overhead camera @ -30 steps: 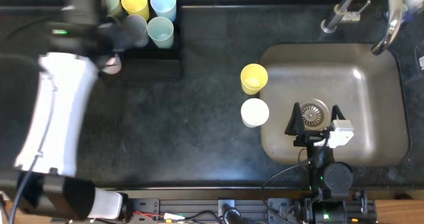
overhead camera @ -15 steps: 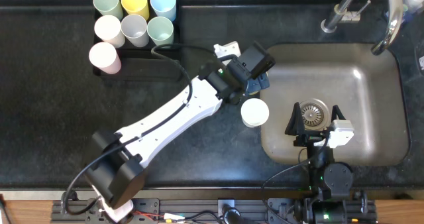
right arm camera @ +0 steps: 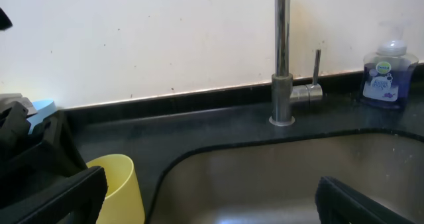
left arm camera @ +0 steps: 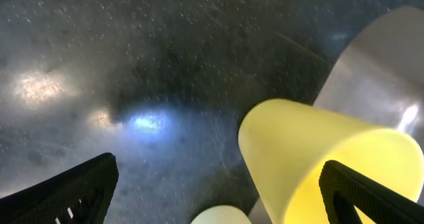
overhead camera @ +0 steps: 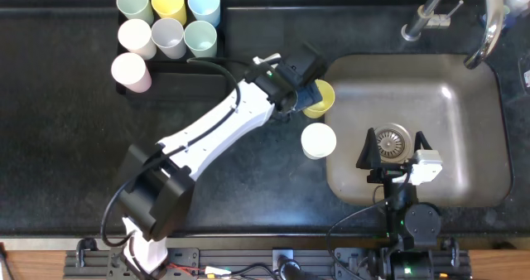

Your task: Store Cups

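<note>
A yellow cup [overhead camera: 320, 100] stands upright on the dark counter at the sink's left rim, with a white cup [overhead camera: 318, 140] just in front of it. My left gripper [overhead camera: 308, 83] hovers at the yellow cup, open. In the left wrist view the yellow cup [left arm camera: 311, 158] lies between the wide-spread fingers [left arm camera: 69, 192], closer to one side, and nothing is gripped. The white cup's rim [left arm camera: 222, 216] peeks in below. My right gripper [overhead camera: 393, 152] rests open over the sink, holding nothing. The right wrist view shows the yellow cup [right arm camera: 120, 183] beside the left gripper [right arm camera: 30, 148].
A black rack [overhead camera: 203, 79] at the back left holds several cups in green, yellow, blue, white, teal and pink. The steel sink [overhead camera: 464, 89] fills the right side, with a faucet [right arm camera: 283, 65] and a soap bottle [right arm camera: 389, 75] behind it.
My left arm has swung from the cup rack at the back left across to the yellow cup beside the sink. The right arm has stayed still.
</note>
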Motion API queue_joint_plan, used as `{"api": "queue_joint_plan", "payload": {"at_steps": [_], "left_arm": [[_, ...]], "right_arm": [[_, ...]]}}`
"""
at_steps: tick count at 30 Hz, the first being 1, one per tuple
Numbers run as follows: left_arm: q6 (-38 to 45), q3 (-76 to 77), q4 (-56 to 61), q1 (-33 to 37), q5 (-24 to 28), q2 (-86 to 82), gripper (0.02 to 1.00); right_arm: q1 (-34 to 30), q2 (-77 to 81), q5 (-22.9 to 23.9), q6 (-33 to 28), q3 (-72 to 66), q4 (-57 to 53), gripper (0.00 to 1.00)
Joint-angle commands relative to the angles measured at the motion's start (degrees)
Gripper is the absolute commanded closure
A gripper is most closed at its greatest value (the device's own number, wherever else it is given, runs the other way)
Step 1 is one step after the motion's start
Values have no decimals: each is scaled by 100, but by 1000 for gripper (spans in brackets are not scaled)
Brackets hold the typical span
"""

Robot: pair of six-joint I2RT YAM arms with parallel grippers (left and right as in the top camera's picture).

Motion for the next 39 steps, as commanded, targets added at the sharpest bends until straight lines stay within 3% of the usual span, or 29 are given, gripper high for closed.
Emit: {"api": "queue_joint_plan", "payload": {"at_steps": [1,14,19,20,21,22,24,33,39], "left_arm": [[24,118,35,11,101,59,18],[22,118,55,15,354,142,23],[20,118,52,15,374,179,73],[-2,118,52,15,380,199,115],[-11,118,55,17,391,221,253],[-42,118,52,17,396,234,441],[-39,118,85,17,393,271,982],[26,522,-15,315,-144,-17,982],[22,717,-999,1167,-393,-979,982]], "right_arm": [[22,-42,-20,26,-74,31,3],[22,-42,-20,28,-74,31,3],[22,-42,-20,26,-74,31,3],[22,-42,-20,26,-74,31,5],[22,-42,-20,26,-74,31,3],[22,-42,-20,28,-74,31,3],[22,-42,-20,26,-74,31,3],[22,-42,-20,28,-76,31,5],[22,-42,-20,26,-76,31,3]]}}
